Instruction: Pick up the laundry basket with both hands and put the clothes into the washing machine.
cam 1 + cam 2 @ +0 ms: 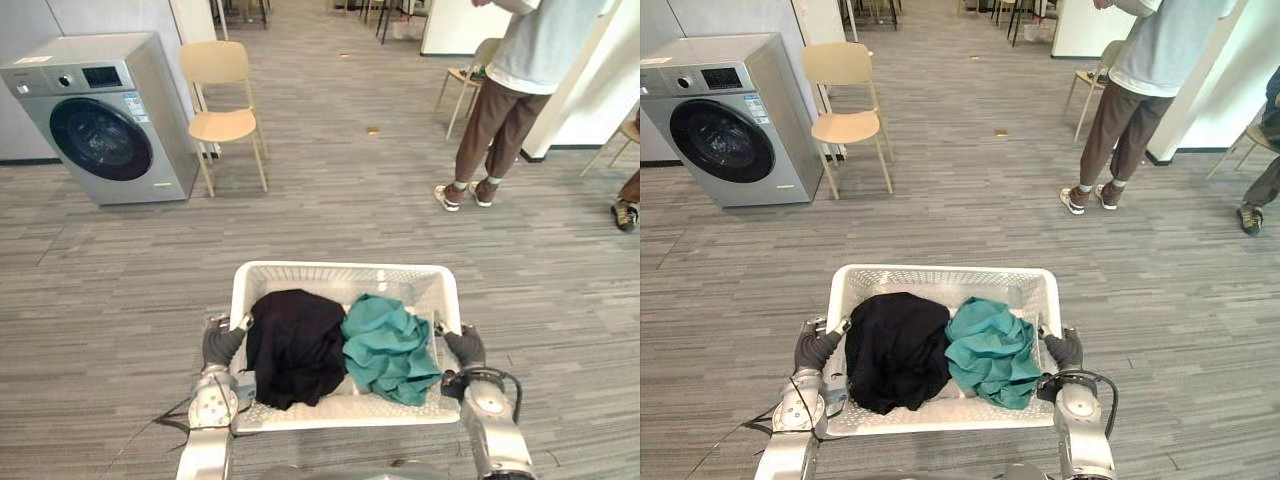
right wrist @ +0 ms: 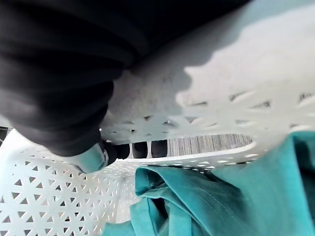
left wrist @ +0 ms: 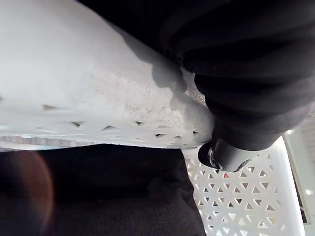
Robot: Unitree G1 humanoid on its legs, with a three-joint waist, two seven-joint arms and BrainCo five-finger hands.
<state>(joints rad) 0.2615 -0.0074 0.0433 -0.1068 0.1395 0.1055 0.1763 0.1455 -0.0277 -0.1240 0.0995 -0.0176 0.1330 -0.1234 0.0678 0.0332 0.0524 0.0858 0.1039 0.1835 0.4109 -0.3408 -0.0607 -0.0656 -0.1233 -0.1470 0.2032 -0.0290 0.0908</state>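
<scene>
I hold a white mesh laundry basket [image 1: 340, 269] in front of me, above the grey floor. A black garment [image 1: 297, 345] lies in its left half and a teal garment [image 1: 388, 345] in its right half. My left hand [image 1: 222, 343] grips the left rim, its thumb [image 3: 229, 153] hooked inside the basket wall [image 3: 98, 98]. My right hand [image 1: 465, 346] grips the right rim, thumb [image 2: 93, 157] inside and dark fingertips showing through the handle slot beside the teal garment [image 2: 221, 196]. The silver washing machine [image 1: 100, 115] stands far left, its round door closed.
A light wooden chair [image 1: 222, 95] stands just right of the washing machine. A person [image 1: 515, 90] stands at the far right beside a white wall corner, and another person's shoe [image 1: 625, 212] shows at the right edge. Open floor lies between me and the washing machine.
</scene>
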